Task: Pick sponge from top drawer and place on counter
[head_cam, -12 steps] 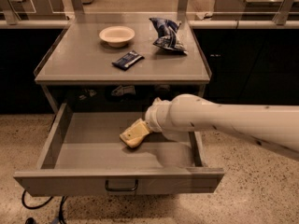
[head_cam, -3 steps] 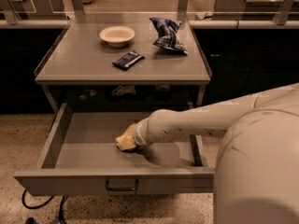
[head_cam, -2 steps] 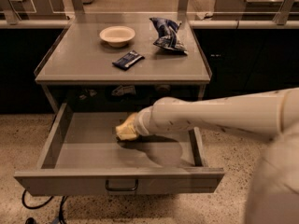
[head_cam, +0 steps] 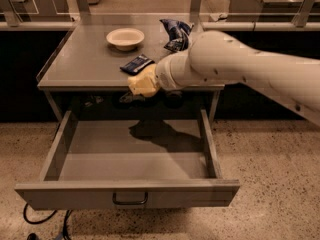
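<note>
My gripper (head_cam: 150,82) is at the end of the white arm that reaches in from the right. It is shut on the pale-yellow sponge (head_cam: 142,83) and holds it in the air at the counter's front edge, above the open top drawer (head_cam: 125,194). The drawer is pulled out and shows only a bare grey floor with the arm's shadow on it. The grey counter (head_cam: 85,59) lies behind the sponge.
On the counter stand a white bowl (head_cam: 125,37), a dark blue snack bar wrapper (head_cam: 136,63) and a blue chip bag (head_cam: 175,33). The arm covers the counter's right part. Speckled floor lies around the drawer; a cable runs at the bottom left.
The gripper closed on the sponge in the drawer and has lifted it out, up to the level of the counter's front edge. The drawer now holds nothing.
</note>
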Controlling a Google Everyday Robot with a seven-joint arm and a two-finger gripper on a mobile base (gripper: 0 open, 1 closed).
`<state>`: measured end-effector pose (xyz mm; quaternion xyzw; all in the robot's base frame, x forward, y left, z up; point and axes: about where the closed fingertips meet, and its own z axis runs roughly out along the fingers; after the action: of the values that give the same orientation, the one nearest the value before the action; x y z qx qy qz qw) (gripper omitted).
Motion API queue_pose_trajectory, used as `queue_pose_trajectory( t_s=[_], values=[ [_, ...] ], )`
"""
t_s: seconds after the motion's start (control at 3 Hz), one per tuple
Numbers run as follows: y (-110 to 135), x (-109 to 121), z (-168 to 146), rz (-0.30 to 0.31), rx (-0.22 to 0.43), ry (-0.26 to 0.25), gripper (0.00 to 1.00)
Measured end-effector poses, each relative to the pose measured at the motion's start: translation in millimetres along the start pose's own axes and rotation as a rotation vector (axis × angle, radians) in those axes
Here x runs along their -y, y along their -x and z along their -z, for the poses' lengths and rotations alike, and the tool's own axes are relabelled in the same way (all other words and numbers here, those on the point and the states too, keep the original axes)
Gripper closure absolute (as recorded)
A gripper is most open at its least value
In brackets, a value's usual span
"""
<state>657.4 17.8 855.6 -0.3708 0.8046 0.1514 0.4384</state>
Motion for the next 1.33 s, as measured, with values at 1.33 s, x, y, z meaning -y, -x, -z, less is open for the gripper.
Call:
queue_pose_trajectory(
  t_s=[1.33],
  values=[
    [-8,126,-82,-0.126,-0.066,-0.118,1.0]
  ],
)
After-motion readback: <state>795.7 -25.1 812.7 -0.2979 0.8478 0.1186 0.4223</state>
